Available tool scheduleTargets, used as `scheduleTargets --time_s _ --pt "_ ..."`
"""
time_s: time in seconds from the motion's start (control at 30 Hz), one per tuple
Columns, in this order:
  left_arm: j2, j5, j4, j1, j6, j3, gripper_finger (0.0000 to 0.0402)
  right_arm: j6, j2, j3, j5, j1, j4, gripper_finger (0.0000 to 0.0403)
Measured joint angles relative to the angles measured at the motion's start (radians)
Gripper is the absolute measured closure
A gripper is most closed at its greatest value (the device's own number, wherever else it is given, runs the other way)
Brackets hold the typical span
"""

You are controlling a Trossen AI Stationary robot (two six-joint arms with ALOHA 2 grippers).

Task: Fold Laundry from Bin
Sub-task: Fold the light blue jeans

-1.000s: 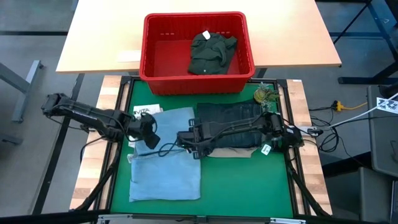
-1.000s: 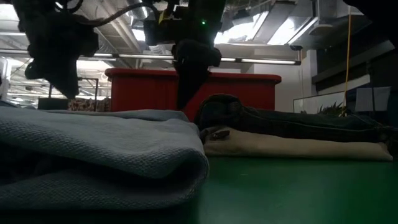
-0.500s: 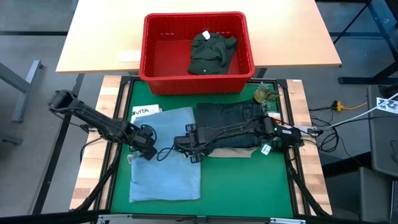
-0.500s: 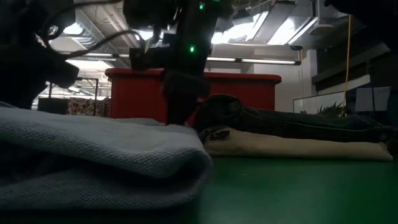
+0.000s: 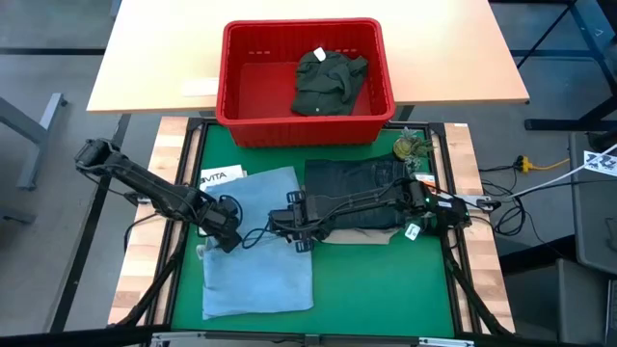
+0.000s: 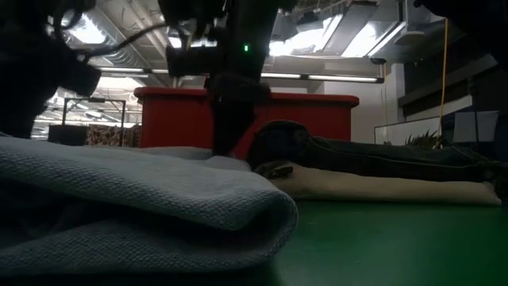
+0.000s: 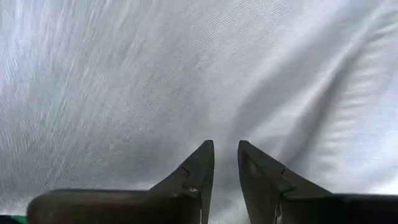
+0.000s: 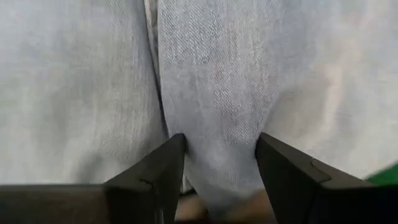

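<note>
Light blue jeans (image 5: pixel 258 241) shifted | left jaws narrow, touching | right jaws gripping fold

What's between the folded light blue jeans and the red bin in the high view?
Only a white printed card on bare green mat, seen in the high view, between the light blue jeans and the red bin.

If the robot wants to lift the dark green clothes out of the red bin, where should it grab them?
Probably the raised, bunched top of the dark green garment, coming straight down from above. It lies crumpled in a heap inside the red bin, toward its right side, and the bin's walls block any reach from the side. The folds that stick up give the fingers cloth to pinch.
</note>
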Motion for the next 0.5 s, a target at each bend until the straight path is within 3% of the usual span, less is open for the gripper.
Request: scheduleTargets --time_s 0.23,0.5 --pt "-0.065 0.0 -0.05 -0.001 0.086 0.091 0.0333 -0.003 -0.004 0.106 -0.002 0.017 -0.121 0.0205" --pt "-0.068 0.22 -0.008 -0.024 0.099 0.129 0.0333 0.001 -0.008 0.203 -0.015 0.111 -0.269 0.0205"
